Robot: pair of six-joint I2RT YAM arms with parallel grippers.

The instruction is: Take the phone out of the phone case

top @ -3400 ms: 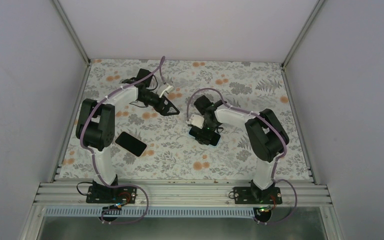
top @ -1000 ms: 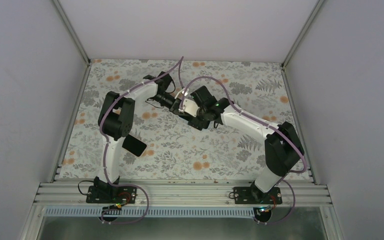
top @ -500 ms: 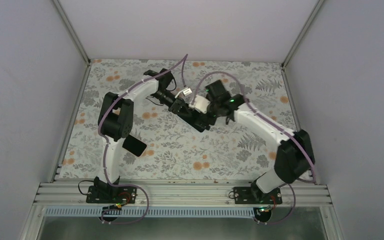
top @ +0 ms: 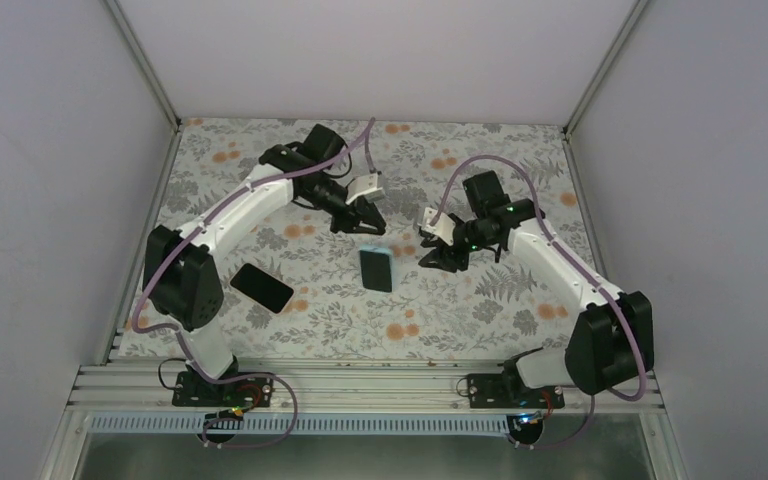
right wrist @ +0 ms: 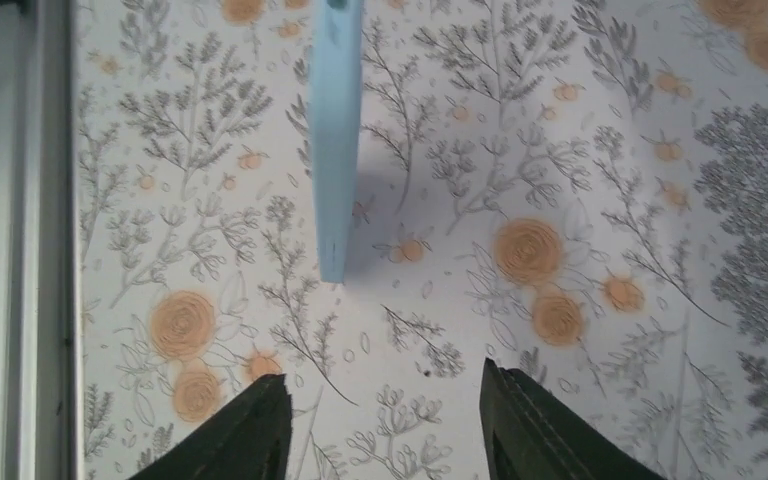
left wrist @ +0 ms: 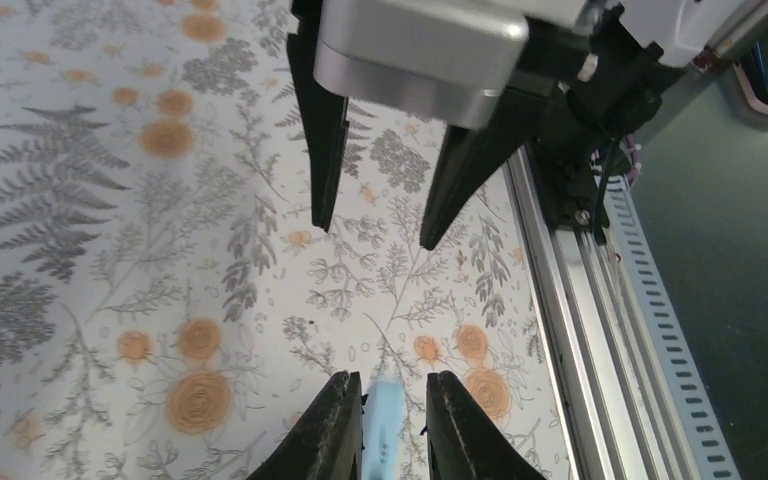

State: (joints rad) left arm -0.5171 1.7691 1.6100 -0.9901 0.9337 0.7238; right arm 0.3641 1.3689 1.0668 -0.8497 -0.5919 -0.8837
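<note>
on the floral bench (top: 520, 150) the black phone (top: 261, 287) lies bare near the left edge, and the light-blue phone case (top: 376, 269) lies mid-bench. the left claw (top: 360, 224), nearly closed, and right claw (top: 434, 262), half open, hover empty. the phone is likely rigid, slick and glass-fronted, so it is best pinched by its long edges.

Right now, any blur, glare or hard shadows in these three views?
Top external: sharp, evenly lit, no glare on the phone. Right wrist: slightly soft overall; the phone case throws a faint shadow on the mat to its right. Left wrist: own fingertips look soft, mat sharp.
</note>
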